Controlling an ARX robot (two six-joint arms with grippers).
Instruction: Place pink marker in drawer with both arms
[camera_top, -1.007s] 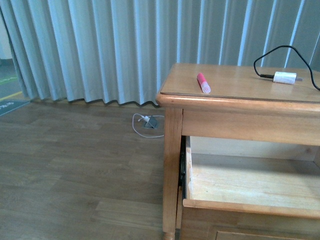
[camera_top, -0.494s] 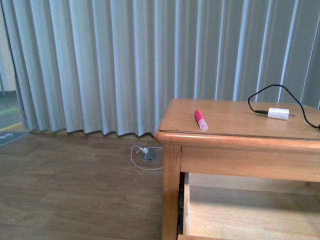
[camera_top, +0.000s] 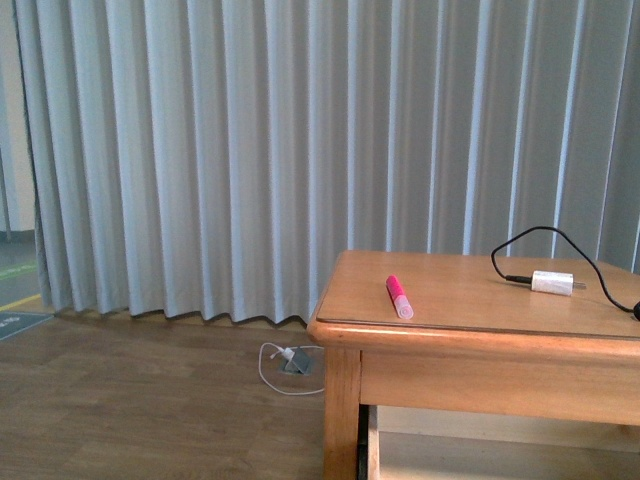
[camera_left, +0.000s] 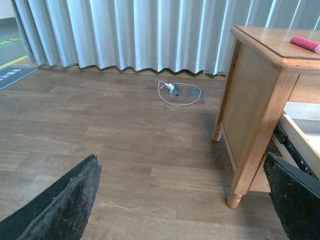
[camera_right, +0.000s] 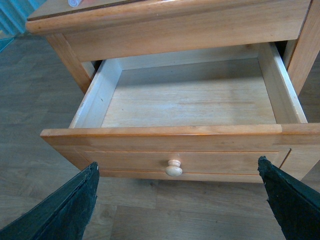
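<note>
Spotted marker (camera_top: 399, 297) lying flat on surface (camera_top: 470, 310), toward its left end, paler end nearest the front edge, well apart from charger (camera_top: 552, 282). Not yet gripped.

Logged drawer (camera_right: 165, 131) as pulled out, bare inside, knob (camera_right: 174, 169) facing right claw (camera_right: 177, 200). Judged opening done; pick-up and drop-in left, perhaps closing too.

Noted left claw (camera_left: 180, 200) spread wide, holding nothing, low over floor (camera_left: 125, 140) beside leg (camera_left: 250, 125). Right claw likewise spread and empty.

Plenty of open air above surface. Little margin before front edge if nudged. Wide drawer mouth, partly under the overhang.
</note>
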